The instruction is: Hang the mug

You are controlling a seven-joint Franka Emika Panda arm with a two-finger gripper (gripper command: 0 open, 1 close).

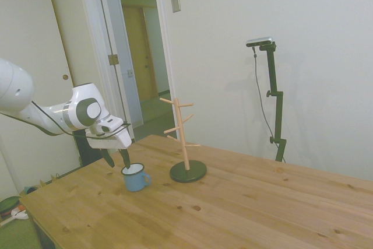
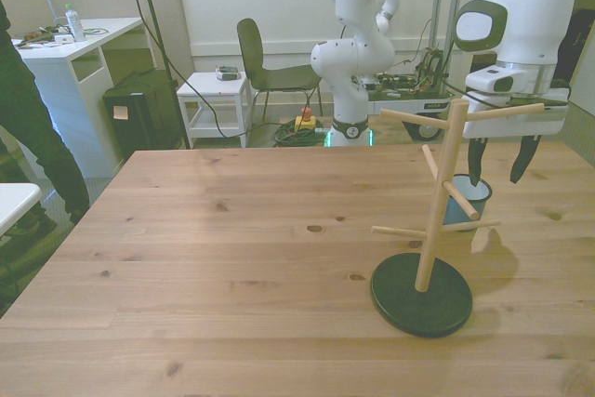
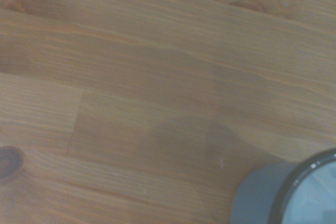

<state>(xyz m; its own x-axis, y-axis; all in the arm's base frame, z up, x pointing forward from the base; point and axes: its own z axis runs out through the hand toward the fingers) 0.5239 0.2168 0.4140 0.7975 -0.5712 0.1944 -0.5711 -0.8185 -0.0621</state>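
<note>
Reaching step: the gripper [image 1: 117, 158] hangs wide open and empty over the mug [image 1: 135, 178], upright on the table [image 1: 245, 202] beside the rack [image 1: 185, 144]. Next, lower and close on its rim (one finger inside).

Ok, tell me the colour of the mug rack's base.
The rack's base is dark, near black, under a pale wooden post; the front view shows it best.

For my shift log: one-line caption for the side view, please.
Open pincer poised over the upright blue mug beside the wooden rack, pegs bare.
</note>
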